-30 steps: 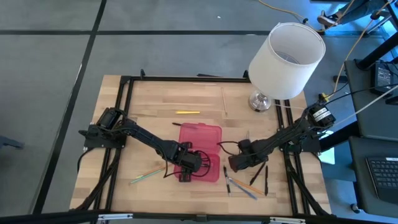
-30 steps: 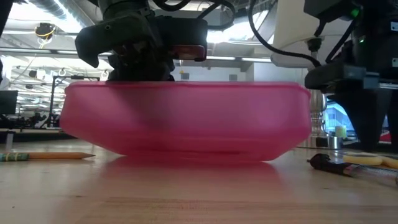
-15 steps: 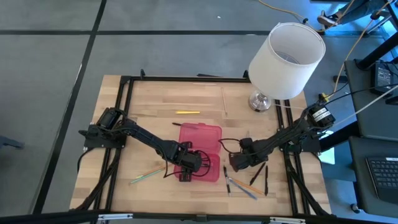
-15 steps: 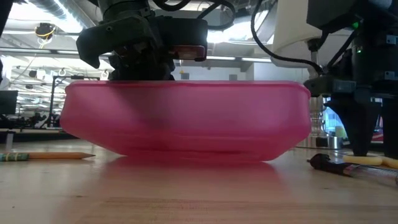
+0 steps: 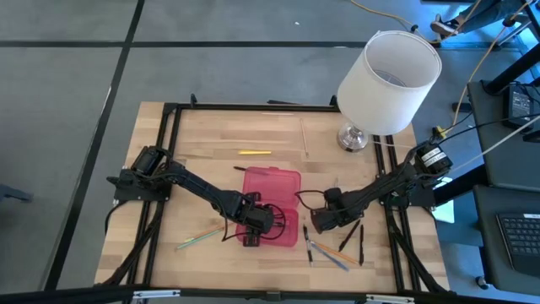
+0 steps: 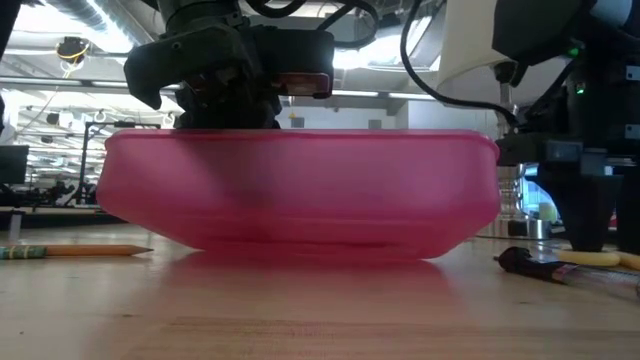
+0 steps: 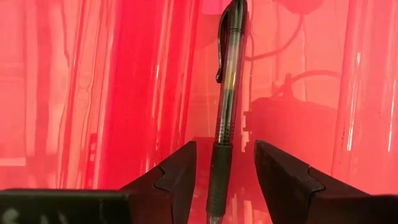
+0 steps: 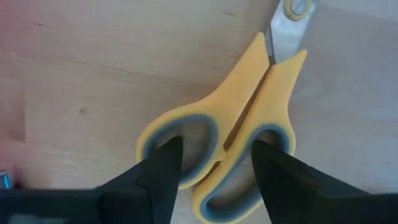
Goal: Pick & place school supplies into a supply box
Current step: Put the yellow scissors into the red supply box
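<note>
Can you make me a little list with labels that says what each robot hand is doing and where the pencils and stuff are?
left gripper: open, over the pink supply box, a black pen lying between its fingers
right gripper: open, its fingers down around the yellow scissors on the table
yellow pencil: alone on the wood, beyond the box
green and orange pencils: left of the box
other pens: right of the box
lamp: far right corner

Light wooden table (image 5: 194, 177) in a black frame, pink supply box (image 5: 272, 196) mid-table, yellow pencil (image 5: 254, 153) behind it, lamp base (image 5: 353, 138) (far right corner), yellow-handled scissors (image 8: 236, 130), pens (image 5: 353, 242) beside box.
</note>
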`<control>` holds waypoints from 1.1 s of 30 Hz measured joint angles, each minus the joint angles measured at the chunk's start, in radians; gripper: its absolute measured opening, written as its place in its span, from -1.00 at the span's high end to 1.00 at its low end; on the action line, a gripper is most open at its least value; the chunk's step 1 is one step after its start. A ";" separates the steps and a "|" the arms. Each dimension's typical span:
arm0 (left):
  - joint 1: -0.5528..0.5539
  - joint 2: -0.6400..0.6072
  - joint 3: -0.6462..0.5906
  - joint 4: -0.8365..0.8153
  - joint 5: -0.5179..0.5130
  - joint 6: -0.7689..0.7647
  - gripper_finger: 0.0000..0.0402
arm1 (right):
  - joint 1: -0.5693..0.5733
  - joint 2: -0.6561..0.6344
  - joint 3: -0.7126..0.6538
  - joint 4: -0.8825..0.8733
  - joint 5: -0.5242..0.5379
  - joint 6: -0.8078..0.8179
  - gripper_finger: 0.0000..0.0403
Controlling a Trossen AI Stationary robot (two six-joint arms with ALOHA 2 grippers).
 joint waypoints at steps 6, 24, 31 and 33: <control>0.000 0.000 0.000 0.003 0.000 -0.001 0.22 | 0.000 0.002 0.000 0.003 0.003 -0.043 0.29; 0.000 0.000 0.000 0.003 -0.001 -0.009 0.23 | 0.018 0.016 0.072 -0.117 0.059 -0.149 0.55; 0.000 0.000 0.000 0.003 -0.003 -0.009 0.22 | 0.046 0.015 0.145 -0.230 0.073 -0.152 0.55; 0.000 0.000 0.000 0.003 -0.003 -0.009 0.22 | 0.059 0.014 0.179 -0.250 0.092 -0.157 0.55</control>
